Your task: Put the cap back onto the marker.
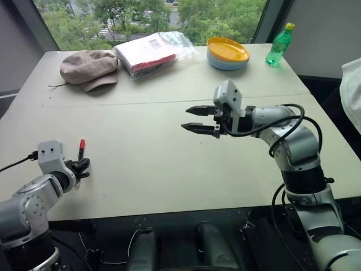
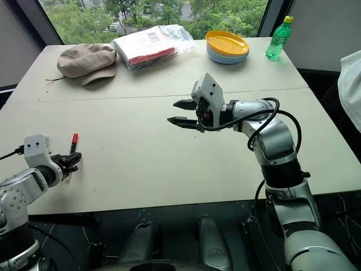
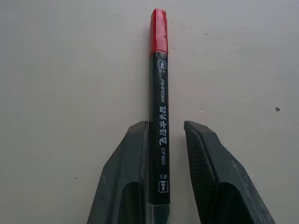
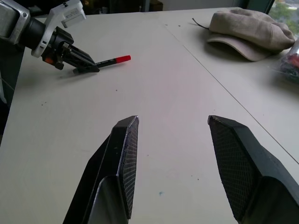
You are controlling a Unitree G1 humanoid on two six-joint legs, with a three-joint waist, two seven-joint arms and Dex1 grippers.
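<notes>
In the left eye view, the marker [image 1: 81, 149] is seen at the lower left of the frame, lying on the table [image 1: 169, 147] with its red cap [image 1: 82, 143] pointing up the frame; its dark barrel runs into the left gripper [image 1: 83, 165]; the right gripper [image 1: 194, 119] is seen at centre right, raised above the table, its 2 fingers parted and empty; a hat [image 1: 89, 68], a plastic-wrapped packet [image 1: 152, 52], stacked plates [image 1: 227, 52] and a green bottle [image 1: 280, 44] are ranged along the top.

In the left wrist view, the marker [image 3: 160, 116] is seen lying between the 2 fingers [image 3: 126, 172]; one finger touches the barrel, the other stands just apart; the jaws are partly open, not clamped; the cap [image 3: 159, 31] is seated on the far end.

In the right wrist view, 2 spread fingers [image 4: 117, 163] are seen with nothing between them; the marker [image 4: 113, 60] and left gripper [image 4: 86, 66] appear at the upper left.
</notes>
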